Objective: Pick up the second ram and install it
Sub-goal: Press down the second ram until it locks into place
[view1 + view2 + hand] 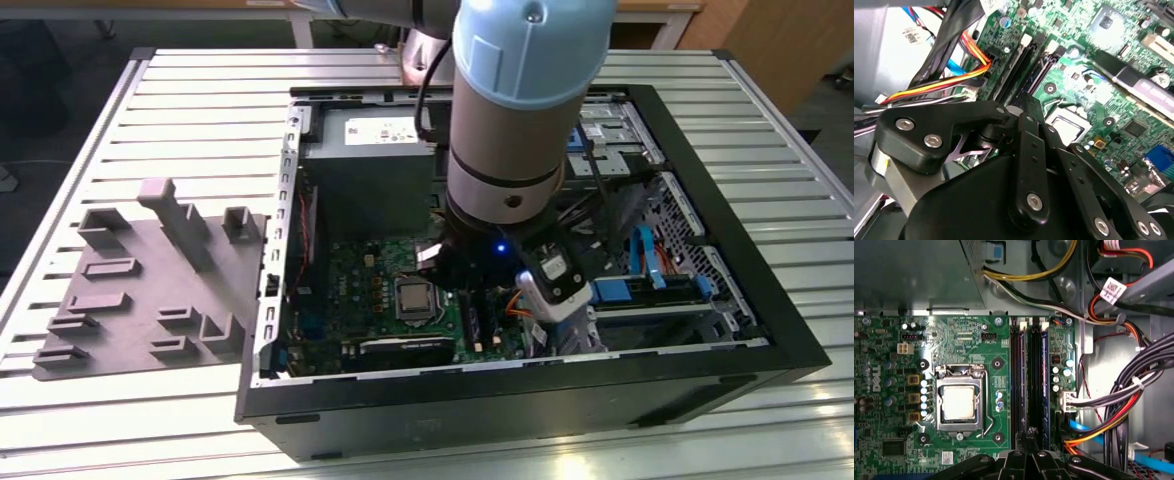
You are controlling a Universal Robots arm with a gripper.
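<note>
The gripper [1026,107] fills the foreground of the second wrist view, its black fingers [1031,150] drawn close together over the slots [1029,375]. They pinch nothing. One ram [1044,380], seemingly the second, stands upright in a slot beside the CPU socket [960,402], inside the case [747,300].

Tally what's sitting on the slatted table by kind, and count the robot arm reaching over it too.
Open computer case: 1
Gray moulded fixture: 1
Robot arm: 1
Total: 3
</note>
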